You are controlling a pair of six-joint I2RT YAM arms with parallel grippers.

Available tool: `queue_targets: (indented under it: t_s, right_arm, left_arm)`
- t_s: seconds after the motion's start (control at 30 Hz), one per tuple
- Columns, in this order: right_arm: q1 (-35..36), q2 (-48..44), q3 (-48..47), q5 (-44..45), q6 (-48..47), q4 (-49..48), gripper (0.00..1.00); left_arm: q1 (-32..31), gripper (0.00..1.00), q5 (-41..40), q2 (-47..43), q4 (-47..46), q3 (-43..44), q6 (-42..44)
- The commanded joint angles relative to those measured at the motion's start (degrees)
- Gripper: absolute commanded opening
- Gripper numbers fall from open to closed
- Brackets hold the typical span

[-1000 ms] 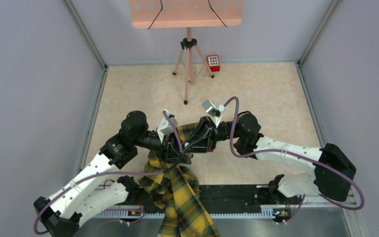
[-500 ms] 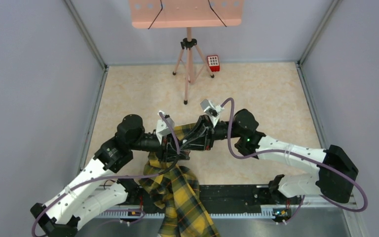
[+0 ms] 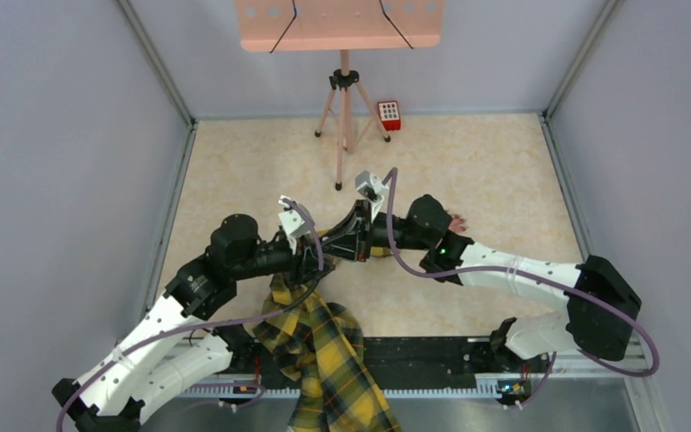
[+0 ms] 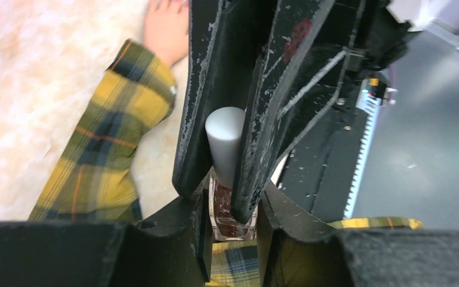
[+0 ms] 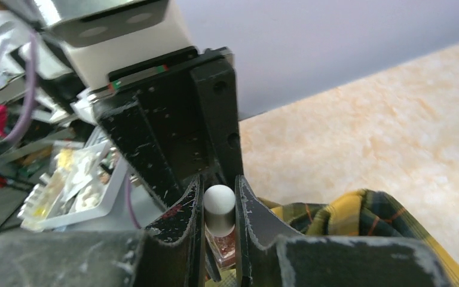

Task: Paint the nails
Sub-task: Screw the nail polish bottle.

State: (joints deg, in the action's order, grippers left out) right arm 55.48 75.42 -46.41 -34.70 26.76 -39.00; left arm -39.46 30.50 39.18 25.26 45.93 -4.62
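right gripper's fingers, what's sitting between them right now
A grey cylindrical cap, pinched on both sides; it tops a small glass bottle of dark red liquid held by the left gripper. Both wrist views show it.

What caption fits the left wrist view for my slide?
Close-up: left end effector grips polish bottle glass; right end effector clamps its white cap.

The beige marbled worktop carried a pink-legged tripod stand at its far side, with a small red keypad box just beside it. Nearer lay a yellow-and-black plaid fabric sleeve (draped over the near edge) and a pale pink mannequin hand.
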Motion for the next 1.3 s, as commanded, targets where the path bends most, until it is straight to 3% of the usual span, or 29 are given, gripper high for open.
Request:
queue_targets:
  t_s: [0.0, 0.27, 0.47, 0.73, 1.07, 1.27]
  right_arm:
    - [4.50, 3.95, -3.03, 4.39, 0.72, 13.76, 0.00]
    - [7.54, 10.45, -8.95, 19.55, 4.65, 22.04, 0.00]
    - [10.02, 16.47, -13.43, 30.03, 13.26, 23.97, 0.00]
    - [11.76, 20.77, -17.48, 41.19, 18.42, 23.47, 0.00]
    - [11.79, 16.90, -15.08, 43.95, 14.37, 16.88, 0.01]
    - [11.76, 12.29, -12.35, 46.72, 8.62, 15.47, 0.21]
  left_arm:
    - [0.55, 0.00, -13.17, 0.76, -9.12, 1.53, 1.41]
    - [0.57, 0.00, -28.01, 1.53, -7.51, 1.51, 0.63]
    - [0.56, 0.00, -32.64, 1.87, -7.37, 1.18, 0.32]
    - [0.50, 0.00, -33.29, 3.81, -6.42, 1.61, 0.46]
    - [0.48, 0.00, -28.04, 4.00, -6.62, 1.84, 0.91]
    - [0.53, 0.00, -25.87, 4.41, -6.71, 1.62, 1.44]
